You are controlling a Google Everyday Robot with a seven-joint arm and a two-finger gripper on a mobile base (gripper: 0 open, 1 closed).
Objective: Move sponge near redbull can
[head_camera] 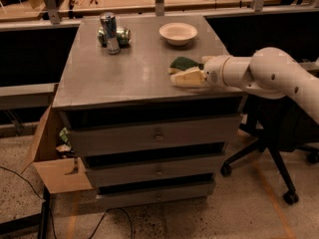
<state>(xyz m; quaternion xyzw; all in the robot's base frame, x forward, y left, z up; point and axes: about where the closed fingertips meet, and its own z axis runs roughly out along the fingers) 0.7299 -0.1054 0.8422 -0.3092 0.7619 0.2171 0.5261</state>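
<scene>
The sponge (183, 62), dark green on top, lies on the right side of the grey cabinet top (134, 68). My gripper (187, 77) is low over the top, right at the sponge's near edge, reaching in from the right on the white arm (264, 73). I cannot tell whether it touches the sponge. The redbull can (108, 32) stands upright at the far left of the top, well away from the sponge.
A green can (121, 35) lies on its side just behind the redbull can. A white bowl (178, 33) sits at the far right of the top. An open cardboard box (52, 158) stands at the cabinet's left. An office chair (271, 143) is on the right.
</scene>
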